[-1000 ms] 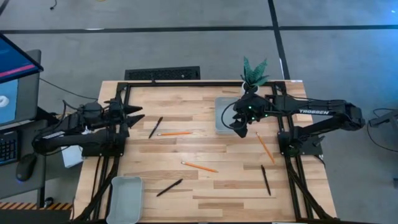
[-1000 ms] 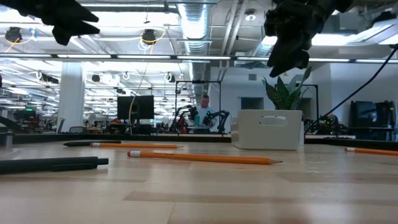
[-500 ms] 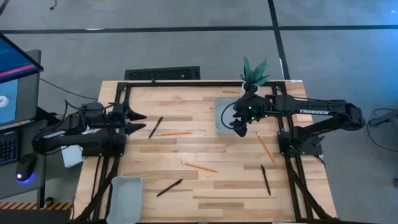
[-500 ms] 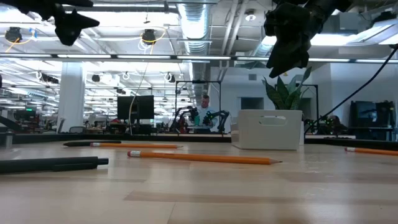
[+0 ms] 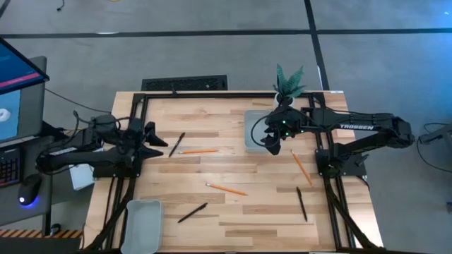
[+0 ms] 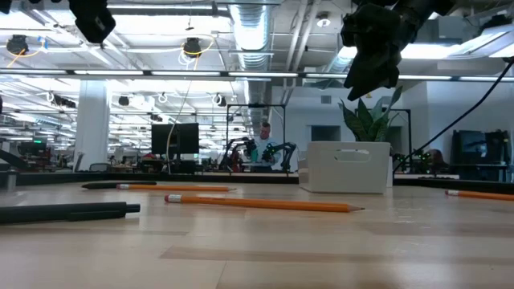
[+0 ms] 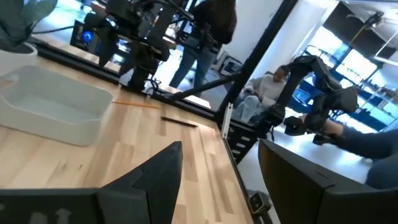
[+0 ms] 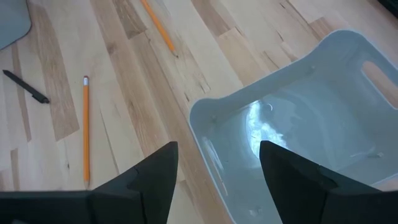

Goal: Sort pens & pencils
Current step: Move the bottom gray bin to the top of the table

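Pens [image 5: 176, 144] and pencils [image 5: 198, 151] all lie loose on the table [image 5: 233, 219]: three black sticks and three orange ones scattered between the two arms, none yet in either tray. What has changed over the last second is the left arm. Its left end effector [image 5: 157, 140], fingers spread wide, has swung toward the table's front, still at the left edge, and now is held high above the table, short of the nearest pen, with an orange pencil close by. The right end effector [image 5: 272, 143], also spread and holding nothing, has not moved and hangs over the near corner of the grey tray [image 5: 253, 132] by the potted plant [image 5: 288, 81]. A second tray [image 5: 141, 224] waits at the table's front left. Likely the left arm is lining up the first pick, so sorting has barely begun.
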You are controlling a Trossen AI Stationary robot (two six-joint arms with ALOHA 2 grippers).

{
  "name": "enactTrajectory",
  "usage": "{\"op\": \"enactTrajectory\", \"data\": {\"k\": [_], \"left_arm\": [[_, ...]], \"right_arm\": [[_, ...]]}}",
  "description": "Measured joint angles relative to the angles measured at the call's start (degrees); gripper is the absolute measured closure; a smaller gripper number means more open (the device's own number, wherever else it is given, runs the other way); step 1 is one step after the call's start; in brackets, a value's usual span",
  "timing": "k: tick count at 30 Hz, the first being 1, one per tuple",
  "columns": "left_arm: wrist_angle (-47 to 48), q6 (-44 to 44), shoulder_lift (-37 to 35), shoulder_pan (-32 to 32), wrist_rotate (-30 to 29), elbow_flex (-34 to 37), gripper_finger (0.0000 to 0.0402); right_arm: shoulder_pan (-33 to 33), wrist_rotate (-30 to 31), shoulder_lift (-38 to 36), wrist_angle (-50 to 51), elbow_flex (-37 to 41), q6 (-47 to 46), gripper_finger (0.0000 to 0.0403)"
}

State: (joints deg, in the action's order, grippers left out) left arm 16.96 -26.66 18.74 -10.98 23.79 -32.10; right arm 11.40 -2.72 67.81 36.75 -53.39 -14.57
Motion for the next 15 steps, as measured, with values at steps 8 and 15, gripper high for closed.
{"op": "enactTrajectory", "data": {"k": [8, 15], "left_arm": [[0.0, -1.2, 0.0, 0.0, -1.3, 0.0, 0.0201], [0.0, -5.1, 0.0, 0.0, -1.1, 0.0, 0.0201]], "right_arm": [[0.0, 0.0, 0.0, 0.0, 0.0, 0.0, 0.0154], [0.0, 0.0, 0.0, 0.0, 0.0, 0.0, 0.0154]]}}
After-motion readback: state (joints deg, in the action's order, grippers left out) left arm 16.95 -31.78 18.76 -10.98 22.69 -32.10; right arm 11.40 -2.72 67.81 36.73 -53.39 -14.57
